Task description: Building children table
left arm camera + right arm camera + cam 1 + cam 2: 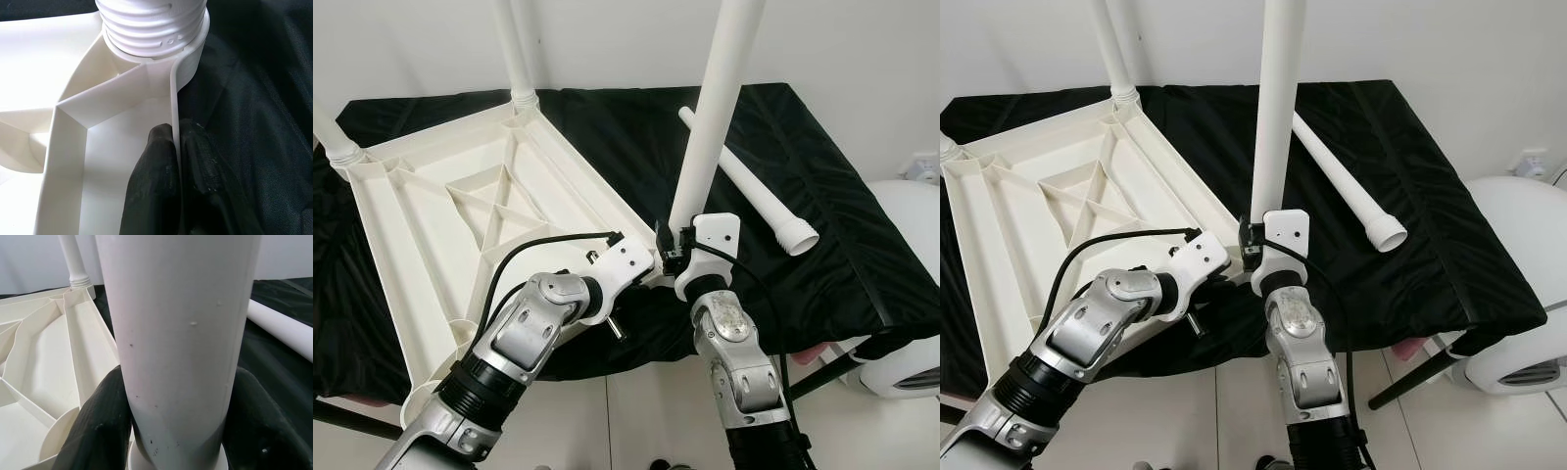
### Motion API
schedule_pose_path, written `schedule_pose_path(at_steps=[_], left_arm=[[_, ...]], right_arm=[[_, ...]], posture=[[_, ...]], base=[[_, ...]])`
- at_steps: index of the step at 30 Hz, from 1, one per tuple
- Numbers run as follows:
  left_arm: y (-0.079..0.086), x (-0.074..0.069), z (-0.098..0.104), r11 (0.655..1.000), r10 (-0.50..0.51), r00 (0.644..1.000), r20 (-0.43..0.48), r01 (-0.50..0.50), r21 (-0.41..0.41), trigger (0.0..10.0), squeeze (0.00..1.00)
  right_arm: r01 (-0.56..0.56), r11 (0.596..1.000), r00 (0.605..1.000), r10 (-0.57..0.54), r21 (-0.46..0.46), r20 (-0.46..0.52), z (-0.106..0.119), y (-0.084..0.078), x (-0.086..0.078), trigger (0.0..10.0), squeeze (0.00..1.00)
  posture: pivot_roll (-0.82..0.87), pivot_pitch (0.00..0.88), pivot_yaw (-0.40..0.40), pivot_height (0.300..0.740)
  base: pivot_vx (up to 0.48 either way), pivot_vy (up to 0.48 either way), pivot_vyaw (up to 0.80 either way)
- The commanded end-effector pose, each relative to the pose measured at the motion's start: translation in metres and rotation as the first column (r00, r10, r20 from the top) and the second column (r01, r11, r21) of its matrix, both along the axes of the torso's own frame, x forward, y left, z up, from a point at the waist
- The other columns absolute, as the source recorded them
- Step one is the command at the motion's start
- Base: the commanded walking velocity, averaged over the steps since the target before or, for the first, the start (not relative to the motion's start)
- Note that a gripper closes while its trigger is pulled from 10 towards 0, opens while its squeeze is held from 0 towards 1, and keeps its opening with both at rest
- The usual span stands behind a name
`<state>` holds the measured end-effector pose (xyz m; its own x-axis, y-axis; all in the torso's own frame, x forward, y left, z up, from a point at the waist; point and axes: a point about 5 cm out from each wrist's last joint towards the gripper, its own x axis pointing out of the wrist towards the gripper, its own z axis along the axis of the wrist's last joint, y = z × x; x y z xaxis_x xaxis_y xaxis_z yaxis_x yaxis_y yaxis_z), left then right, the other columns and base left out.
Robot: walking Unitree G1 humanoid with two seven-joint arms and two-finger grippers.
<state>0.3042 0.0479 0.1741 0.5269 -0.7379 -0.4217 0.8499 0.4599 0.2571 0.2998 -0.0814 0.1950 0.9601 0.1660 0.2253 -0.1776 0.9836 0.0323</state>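
— White plastic all over: the tabletop (460,206) lies upside down on the black cloth (822,196), ribs up, so its corner sockets face the legs.

— Why is the left gripper (176,161) at the rim?

— Its fingers (151,186) are pressed together on the thin rim wall, one inside and one outside, just beside the near corner socket (161,54). I judge that is to keep the top from turning or sliding while the leg goes in.

— And the right gripper (173,431)?

— Pinching the upright leg (710,117) low down, a finger (98,426) on each side. The threaded end sits in that socket, by the left wrist view; whether it is fully seated I cannot tell.

— How far along is the build?

— Two legs (514,54) stand at the far corners, this is the third, and a spare leg (754,186) lies on the cloth to the right, well apart from the top. The fourth corner, nearest the robot's left, looks unfilled.

— Risk?

— Cross-threading, if the leg tilts while twisted.
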Motion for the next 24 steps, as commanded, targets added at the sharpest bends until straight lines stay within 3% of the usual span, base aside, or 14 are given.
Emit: schedule_pose_path(at_steps=[1, 2, 3, 5, 6, 22, 23, 24], left_arm=[[-0.015, -0.006, 0.006, 0.998, -0.068, 0.997, 0.026, 0.068, -0.013, 10.0, 0.00], [-0.015, -0.006, 0.006, 0.998, -0.068, 0.997, 0.026, 0.069, -0.013, 10.0, 0.00], [-0.015, -0.007, 0.005, 0.997, -0.070, 0.997, 0.026, 0.071, -0.014, 10.0, 0.00], [-0.015, -0.007, 0.005, 0.997, -0.071, 0.997, 0.026, 0.071, -0.014, 10.0, 0.00], [-0.016, -0.007, 0.005, 0.997, -0.072, 0.997, 0.026, 0.072, -0.014, 10.0, 0.00], [-0.017, -0.009, 0.005, 0.997, -0.076, 0.997, 0.026, 0.077, -0.019, 10.0, 0.00], [-0.017, -0.008, 0.005, 0.997, -0.076, 0.997, 0.027, 0.076, -0.018, 10.0, 0.00], [-0.017, -0.008, 0.005, 0.997, -0.076, 0.997, 0.027, 0.077, -0.019, 10.0, 0.00]], right_arm=[[-0.104, 0.994, 0.992, 0.105, 0.013, -0.071, -0.014, 0.026, -0.005, 10.0, 0.00], [-0.102, 0.995, 0.992, 0.102, 0.012, -0.070, -0.014, 0.025, -0.005, 10.0, 0.00], [-0.102, 0.995, 0.992, 0.103, 0.011, -0.072, -0.015, 0.024, -0.005, 10.0, 0.11], [-0.103, 0.995, 0.992, 0.104, 0.011, -0.074, -0.015, 0.024, -0.005, 10.0, 0.11], [-0.104, 0.994, 0.992, 0.105, 0.015, -0.075, -0.015, 0.024, -0.005, 10.0, 1.00], [-0.117, 0.993, 0.992, 0.117, -0.002, -0.056, -0.013, 0.010, -0.003, 10.0, 1.00], [-0.140, 0.990, 0.989, 0.140, -0.003, -0.054, -0.013, 0.007, -0.002, 10.0, 0.88], [-0.161, 0.987, 0.986, 0.160, -0.022, -0.046, -0.012, 0.002, -0.001, 10.0, 0.00]], posture=[[-0.07, 0.153, 0.029, 0.740], [-0.07, 0.153, 0.029, 0.740], [-0.07, 0.144, 0.026, 0.740], [-0.07, 0.144, 0.026, 0.740], [-0.07, 0.142, 0.024, 0.740], [-0.08, 0.137, 0.022, 0.740], [-0.08, 0.139, 0.022, 0.740], [-0.08, 0.140, 0.024, 0.740]], base=[[0.000, 0.000, 0.00], [0.000, 0.000, 0.00], [0.000, 0.000, 0.00], [0.000, 0.000, 0.00], [0.000, 0.000, 0.00], [0.000, 0.000, 0.00], [0.000, 0.000, 0.00], [0.000, 0.000, 0.00]])
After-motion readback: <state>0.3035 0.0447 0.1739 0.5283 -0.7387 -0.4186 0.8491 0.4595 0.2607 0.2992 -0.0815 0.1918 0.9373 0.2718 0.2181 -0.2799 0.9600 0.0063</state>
